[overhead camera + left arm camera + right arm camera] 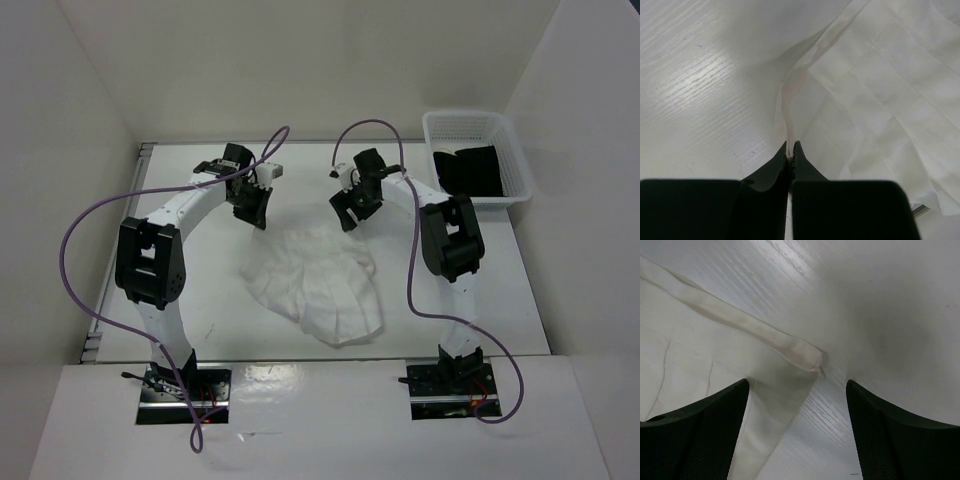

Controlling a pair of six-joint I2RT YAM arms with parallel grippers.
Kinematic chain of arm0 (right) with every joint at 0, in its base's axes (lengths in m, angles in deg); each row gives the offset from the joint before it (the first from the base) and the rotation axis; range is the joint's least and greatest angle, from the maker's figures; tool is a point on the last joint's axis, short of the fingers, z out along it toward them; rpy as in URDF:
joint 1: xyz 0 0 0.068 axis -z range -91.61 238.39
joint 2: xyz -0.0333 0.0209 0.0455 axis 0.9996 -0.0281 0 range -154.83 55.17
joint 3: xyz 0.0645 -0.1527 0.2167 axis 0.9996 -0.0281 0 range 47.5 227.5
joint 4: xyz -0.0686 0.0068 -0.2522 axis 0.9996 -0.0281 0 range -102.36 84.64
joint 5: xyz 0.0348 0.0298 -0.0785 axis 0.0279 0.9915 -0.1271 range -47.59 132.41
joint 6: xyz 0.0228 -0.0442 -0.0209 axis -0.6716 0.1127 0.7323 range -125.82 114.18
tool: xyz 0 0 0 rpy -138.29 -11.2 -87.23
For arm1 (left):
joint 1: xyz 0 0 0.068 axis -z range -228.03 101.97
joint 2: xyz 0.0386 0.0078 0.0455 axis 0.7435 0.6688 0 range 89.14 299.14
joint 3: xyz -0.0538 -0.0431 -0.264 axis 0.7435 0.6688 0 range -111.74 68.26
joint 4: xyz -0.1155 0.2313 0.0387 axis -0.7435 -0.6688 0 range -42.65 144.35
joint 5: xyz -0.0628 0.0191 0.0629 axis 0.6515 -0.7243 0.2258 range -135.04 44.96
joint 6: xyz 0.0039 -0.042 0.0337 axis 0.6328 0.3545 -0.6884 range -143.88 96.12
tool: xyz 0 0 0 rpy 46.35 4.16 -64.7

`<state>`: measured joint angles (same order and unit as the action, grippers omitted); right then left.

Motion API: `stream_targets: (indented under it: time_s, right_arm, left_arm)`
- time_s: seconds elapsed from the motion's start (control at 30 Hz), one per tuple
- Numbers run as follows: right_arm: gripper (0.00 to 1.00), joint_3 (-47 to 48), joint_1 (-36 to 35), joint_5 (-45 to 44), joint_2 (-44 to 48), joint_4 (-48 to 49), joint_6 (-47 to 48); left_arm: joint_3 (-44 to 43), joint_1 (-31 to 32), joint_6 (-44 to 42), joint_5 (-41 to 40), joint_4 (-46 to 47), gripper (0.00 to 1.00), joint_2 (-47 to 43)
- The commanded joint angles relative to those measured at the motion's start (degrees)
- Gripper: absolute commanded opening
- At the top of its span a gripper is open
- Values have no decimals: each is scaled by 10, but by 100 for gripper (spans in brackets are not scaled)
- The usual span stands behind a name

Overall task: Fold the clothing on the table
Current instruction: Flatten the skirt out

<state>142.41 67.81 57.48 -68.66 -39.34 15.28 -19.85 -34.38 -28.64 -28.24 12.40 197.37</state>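
Robotics lab: white partition walls (330, 60) box in the table (215, 310)

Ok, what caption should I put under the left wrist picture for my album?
Left hand pinching the edge of the white skirt on the table.

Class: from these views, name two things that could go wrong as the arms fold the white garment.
The left gripper pinches only a thin edge of the clothing at its very tips; a pull might slip it free. The right gripper stands open facing the band's corner; closing could miss it.
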Motion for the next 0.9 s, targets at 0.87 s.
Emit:
stream_targets:
  time_s: [0.87]
  right_arm:
    - [53,60,17,95,-55,-56,47]
  left_arm:
    - [-15,-4,-15,5,-7,4,-2]
